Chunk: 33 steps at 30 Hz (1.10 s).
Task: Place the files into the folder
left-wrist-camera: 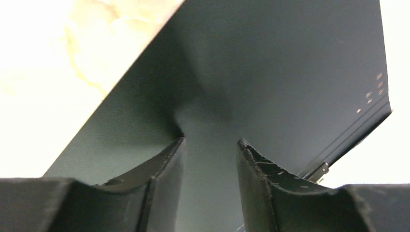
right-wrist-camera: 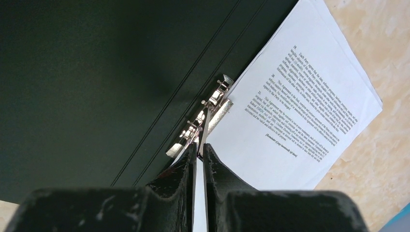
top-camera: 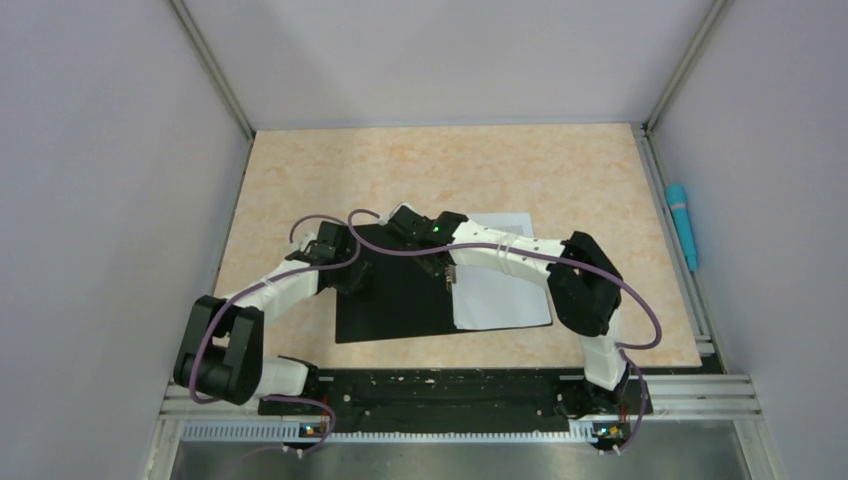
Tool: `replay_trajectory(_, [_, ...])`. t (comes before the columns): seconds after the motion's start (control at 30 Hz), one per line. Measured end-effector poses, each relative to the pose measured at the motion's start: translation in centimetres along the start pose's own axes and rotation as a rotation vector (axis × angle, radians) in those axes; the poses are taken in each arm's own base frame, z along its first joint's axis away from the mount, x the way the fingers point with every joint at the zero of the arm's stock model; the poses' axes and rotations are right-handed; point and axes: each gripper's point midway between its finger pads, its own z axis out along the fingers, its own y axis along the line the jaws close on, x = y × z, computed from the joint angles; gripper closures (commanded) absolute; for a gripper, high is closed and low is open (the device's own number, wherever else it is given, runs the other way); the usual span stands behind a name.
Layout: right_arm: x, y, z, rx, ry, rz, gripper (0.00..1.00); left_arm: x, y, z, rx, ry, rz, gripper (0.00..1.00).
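Pinching metal clip [right-wrist-camera: 208, 108], right gripper [right-wrist-camera: 198, 146] viewed print on files [right-wrist-camera: 300, 111], unreadable overhead; left gripper [left-wrist-camera: 210, 141], jaws apart, faced only folder [left-wrist-camera: 270, 63].

blue stick [top-camera: 682, 225] on grey side rail [top-camera: 699, 305], beside beige marbled tabletop [top-camera: 400, 170]

Left arm [top-camera: 275, 288] jaws parted, right arm [top-camera: 505, 250] jaws nearly closed.

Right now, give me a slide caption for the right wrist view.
Right hand closed on the metal spine clip of the open black folder, printed files lying beside the clip.
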Motion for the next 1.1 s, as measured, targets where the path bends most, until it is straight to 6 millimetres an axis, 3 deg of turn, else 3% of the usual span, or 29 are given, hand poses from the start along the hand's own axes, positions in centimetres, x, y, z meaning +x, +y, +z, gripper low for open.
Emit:
replay_trajectory(0.13, [0.2,0.0,0.1,0.0,0.003,0.001,0.94,0.0,-0.8,0.0,0.023,0.011,0.02,0.36])
replay_trajectory(0.3, [1.7,0.3,0.7,-0.001,0.033,0.001,0.98,0.1,-1.4,0.1,0.006,0.031,0.072,0.34])
replay_trajectory(0.5, [2.1,0.2,0.6,-0.009,-0.008,0.045,0.99,-0.2,-1.6,0.5,-0.117,0.037,0.126,0.29])
replay_trajectory(0.7, [2.2,0.1,0.6,-0.039,-0.042,0.094,1.0,-1.4,-0.2,0.6,-0.221,-0.017,0.155,0.25])
replay_trajectory(0.87, [2.1,0.0,0.5,-0.063,-0.058,0.121,0.99,-2.2,1.6,0.3,-0.308,-0.054,0.186,0.05])
replay_trajectory(1.1, [2.0,0.0,0.5,-0.08,-0.064,0.129,0.99,-2.6,2.1,0.1,-0.43,-0.015,0.249,0.04])
